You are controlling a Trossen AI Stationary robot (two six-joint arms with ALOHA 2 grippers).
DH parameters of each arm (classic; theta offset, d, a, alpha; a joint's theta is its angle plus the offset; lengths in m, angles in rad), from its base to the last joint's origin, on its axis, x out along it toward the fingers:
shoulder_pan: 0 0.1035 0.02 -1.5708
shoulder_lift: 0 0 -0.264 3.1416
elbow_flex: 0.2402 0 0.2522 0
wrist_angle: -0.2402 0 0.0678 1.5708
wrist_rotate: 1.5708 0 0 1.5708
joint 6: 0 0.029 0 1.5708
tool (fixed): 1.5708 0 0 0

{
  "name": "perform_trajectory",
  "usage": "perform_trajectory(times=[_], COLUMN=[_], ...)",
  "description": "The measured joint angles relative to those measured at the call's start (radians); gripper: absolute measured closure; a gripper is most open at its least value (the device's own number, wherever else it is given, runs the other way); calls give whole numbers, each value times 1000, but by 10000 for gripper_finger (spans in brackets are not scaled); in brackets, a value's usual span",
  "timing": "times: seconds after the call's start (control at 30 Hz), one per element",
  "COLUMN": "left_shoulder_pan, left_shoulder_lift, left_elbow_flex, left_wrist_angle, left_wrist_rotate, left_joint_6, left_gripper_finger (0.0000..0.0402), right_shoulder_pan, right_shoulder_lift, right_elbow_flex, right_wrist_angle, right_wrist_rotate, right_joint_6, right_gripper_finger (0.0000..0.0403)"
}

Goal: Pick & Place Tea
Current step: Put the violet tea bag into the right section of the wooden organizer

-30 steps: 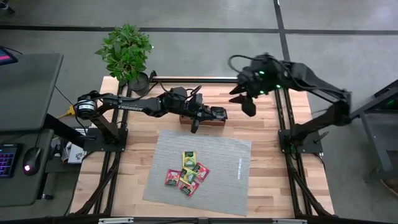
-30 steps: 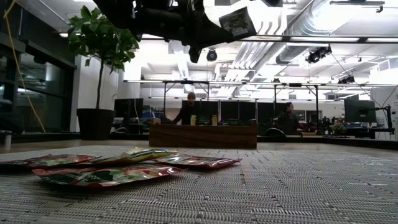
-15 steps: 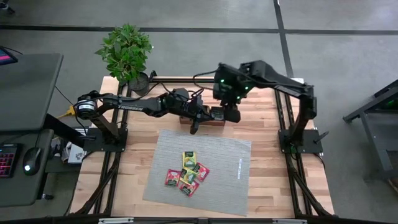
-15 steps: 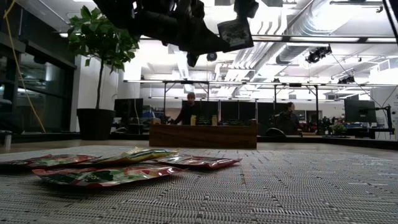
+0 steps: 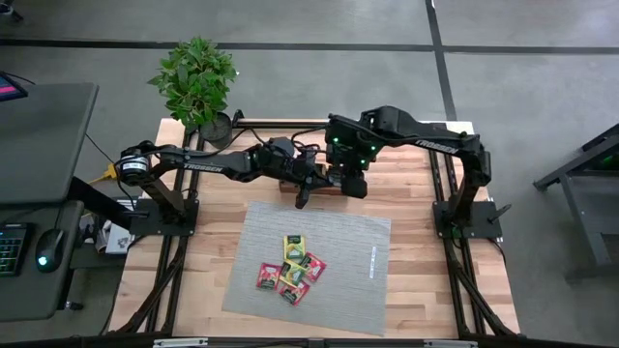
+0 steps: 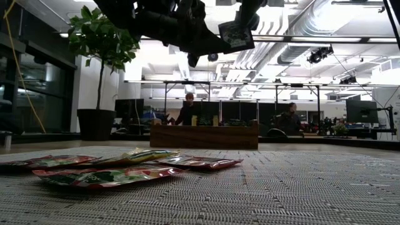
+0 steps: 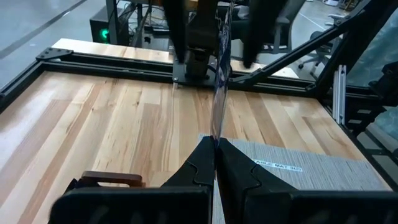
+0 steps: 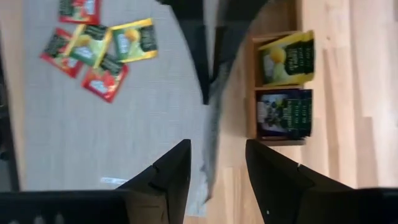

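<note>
My left gripper (image 5: 324,174) is shut on a dark tea sachet (image 7: 217,93), held high over the brown wooden tray (image 5: 319,191) at the table's far middle. My right gripper (image 5: 350,182) is open; its two fingers stand on either side of the sachet's free end (image 8: 211,124) without touching it. In the low view the sachet (image 6: 236,34) hangs in the air. Several red, yellow and green sachets (image 5: 290,266) lie flat on the grey mat (image 5: 348,261). The tray holds yellow (image 8: 286,57) and dark (image 8: 283,113) sachets. My left gripper pinches the sachet's edge (image 7: 215,134) nearest it between its two fingers. The fingers come level from the table's left. The sachet stands on edge and sticks out past the fingertips, lifted clear of the tray and the table.
A potted plant (image 5: 198,82) stands at the table's far left corner. The tray (image 6: 204,135) shows beyond the mat in the low view. People stand in the room behind the table (image 6: 187,109). Black frame rails run along the table's edges (image 5: 445,222).
My right gripper has swung from the table's far right toward the left gripper and come down, so its open fingers now stand around the held sachet. The sachet stays where it was in the left gripper.
</note>
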Motion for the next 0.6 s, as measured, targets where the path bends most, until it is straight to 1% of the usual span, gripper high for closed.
perform_trajectory(times=[0.07,0.13,0.3,0.33,0.6], left_shoulder_pan=[0,0,0,0,1], left_shoulder_lift=[0,0,0,0,-1], left_elbow_flex=[0,0,0,0,1], left_wrist_angle=[-1,-9,-25,-25,-56], left_wrist_rotate=[0,0,0,0,1], left_joint_6=[2,2,2,2,18], left_gripper_finger=[401,401,401,401,401], right_shoulder_pan=[0,0,-1,-2,-3], right_shoulder_lift=[0,0,-4,-4,-4], right_elbow_flex=[-9,-9,-9,-9,-9], right_wrist_angle=[17,34,69,69,63], right_wrist_rotate=[27,36,35,32,62], right_joint_6=[10,12,7,-1,-16], right_gripper_finger=[270,292,381,391,399])
